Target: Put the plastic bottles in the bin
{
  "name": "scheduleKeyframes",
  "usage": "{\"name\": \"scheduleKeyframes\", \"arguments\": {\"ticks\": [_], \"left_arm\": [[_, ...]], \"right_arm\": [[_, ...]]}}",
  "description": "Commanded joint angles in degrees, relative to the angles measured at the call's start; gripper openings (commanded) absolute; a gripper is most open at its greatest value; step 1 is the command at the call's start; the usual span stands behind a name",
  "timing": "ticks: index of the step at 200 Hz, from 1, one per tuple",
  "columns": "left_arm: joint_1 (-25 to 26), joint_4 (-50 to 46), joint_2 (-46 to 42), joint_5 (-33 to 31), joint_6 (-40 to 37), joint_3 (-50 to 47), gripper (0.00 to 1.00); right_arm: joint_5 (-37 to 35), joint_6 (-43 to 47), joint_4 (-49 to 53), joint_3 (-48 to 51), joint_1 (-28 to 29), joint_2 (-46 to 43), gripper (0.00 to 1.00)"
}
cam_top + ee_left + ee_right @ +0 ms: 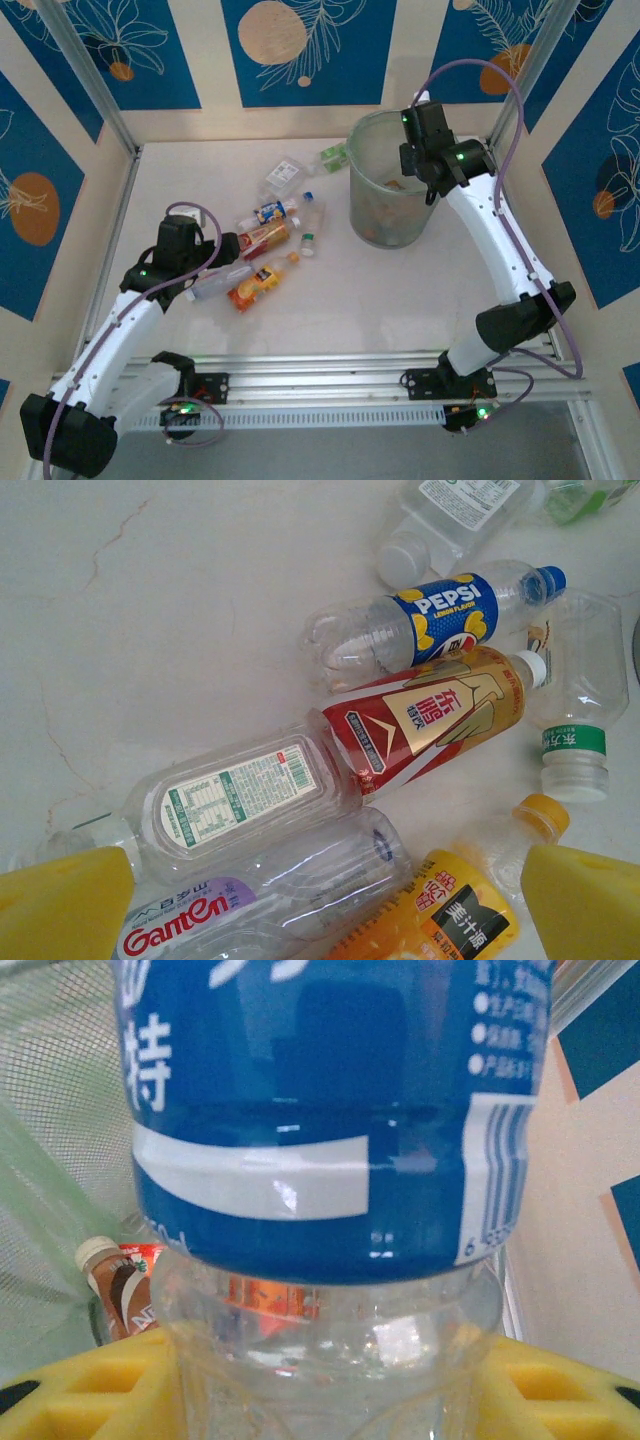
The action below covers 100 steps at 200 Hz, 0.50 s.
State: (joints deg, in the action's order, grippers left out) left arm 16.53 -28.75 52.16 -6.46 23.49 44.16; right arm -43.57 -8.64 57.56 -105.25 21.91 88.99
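While the left gripper (228, 262) hangs low over the scattered plastic bottles (268, 238) at the middle-left of the white table (330, 310), the top view puts the right gripper (415, 165) above the far right rim of the bin (365, 205). The bin stands upright at the back right, right beside the loose bottles, with orange shapes showing through its wall. How either pair of jaws stands cannot be told from up there

From the left wrist, the yellow fingers (65, 905) sit at the bottom corners, spread wide with nothing clasped between them. Beneath and ahead lie a clear Ganten bottle (270, 900), an orange juice bottle (440, 915), a clear bottle with a white printed label (240, 800), a red and gold bottle (420, 720), a Pepsi bottle (440, 610) and a green-banded bottle (575, 720), crowded together and mostly touching

From the right wrist, the right gripper (330, 1400) is closed partway onto a blue-labelled bottle (320, 1130), whose clear body is pinched between the yellow fingers (100, 1390). Behind on the left is the bin (50, 1160), its pale wall finely netted, and a brown bottle with a cream cap (115, 1295) lies inside it
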Motion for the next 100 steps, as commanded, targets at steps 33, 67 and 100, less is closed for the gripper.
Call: {"name": "scheduleKeyframes", "arguments": {"ticks": [33,67,100], "left_arm": [[0.6,1.0,-1.4,0.4,-0.3,0.0,1.0],[0.6,0.9,-1.5,0.3,-0.4,0.0,0.99],[0.6,0.7,-1.8,0.1,-0.5,0.0,0.99]], "right_arm": [[2.8,1.5,-3.9,-0.5,-2.4,4.0,0.29],[1.5,2.9,-4.4,-1.5,-3.2,7.7,0.29],[1.8,3.0,-3.4,-2.5,-4.5,10.6,0.29]]}}
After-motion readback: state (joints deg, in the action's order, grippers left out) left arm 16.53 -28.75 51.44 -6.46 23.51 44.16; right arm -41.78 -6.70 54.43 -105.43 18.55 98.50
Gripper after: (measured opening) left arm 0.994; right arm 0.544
